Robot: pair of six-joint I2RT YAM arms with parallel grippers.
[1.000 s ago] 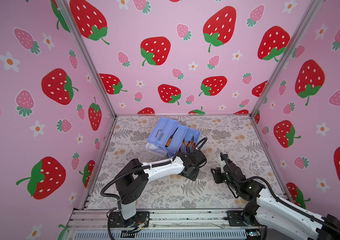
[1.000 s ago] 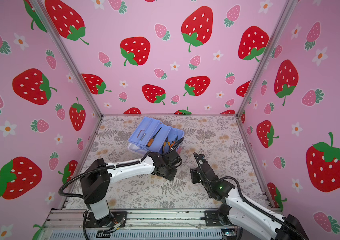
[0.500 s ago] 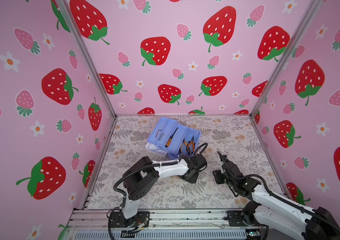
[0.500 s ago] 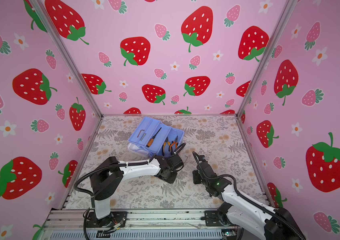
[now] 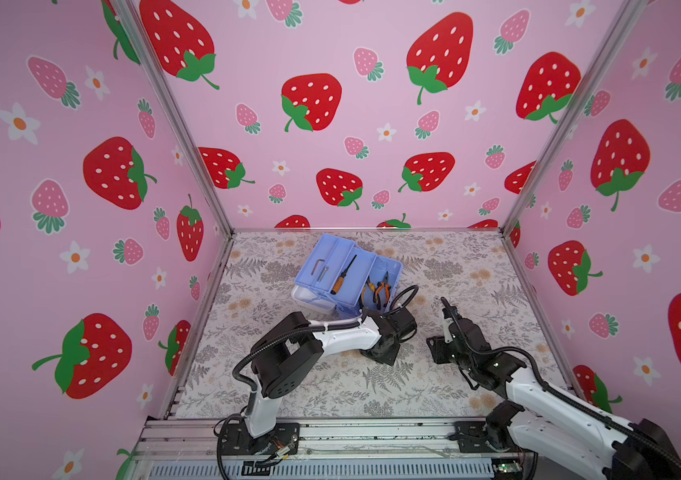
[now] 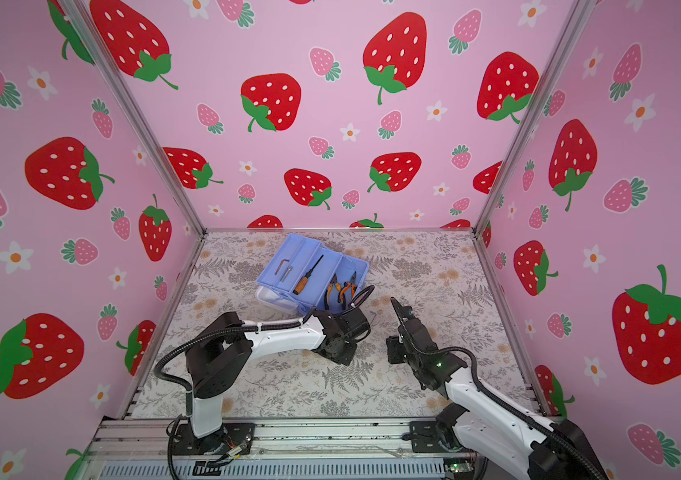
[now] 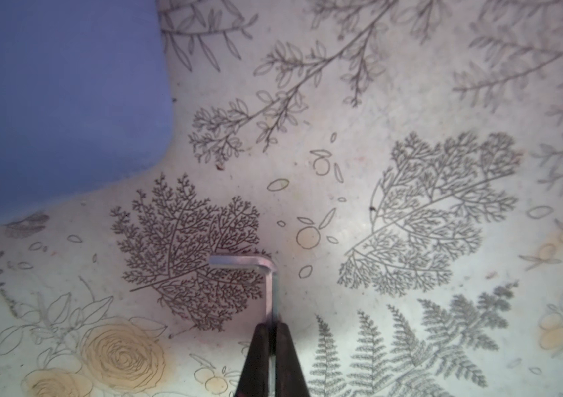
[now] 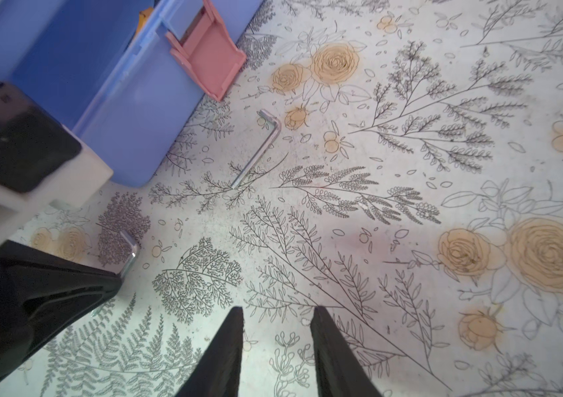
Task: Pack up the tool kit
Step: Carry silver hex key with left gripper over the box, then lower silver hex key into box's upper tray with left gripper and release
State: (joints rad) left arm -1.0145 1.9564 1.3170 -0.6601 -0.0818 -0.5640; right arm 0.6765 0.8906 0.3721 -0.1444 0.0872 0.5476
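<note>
Pinches the long leg of a hex key (image 7: 271, 292) in the left jaws, shut tight on it, with the key flat on the bench (image 7: 410, 86) just beside a corner of the tool kit (image 7: 50, 86). Grips well away from the bend, probably to leave the short leg free for dropping into the tray (image 5: 336, 249). Holds the right jaws part open above bare bench, gripping nothing, pointed roughly toward a second hex key (image 8: 259, 147) lying loose near the pink latch (image 8: 208, 65) — reads as standing by instead of crowding the left arm (image 5: 343, 334). Shows the tool kit toward the back of the bench in both top views, open, with the tray raised and already carrying a screwdriver (image 5: 341, 278) and what may be two more hex keys (image 5: 317, 266), too small to be sure, plus orange-handled pliers (image 5: 378, 291) down in the base.

Compared with a second ago — finds the left arm dropped from beside the kit onto the bench, jaws gone from open to clamped. Finds the right arm (image 5: 538, 395) edged slightly down and to the right. Sees kit and contents unmoved.
</note>
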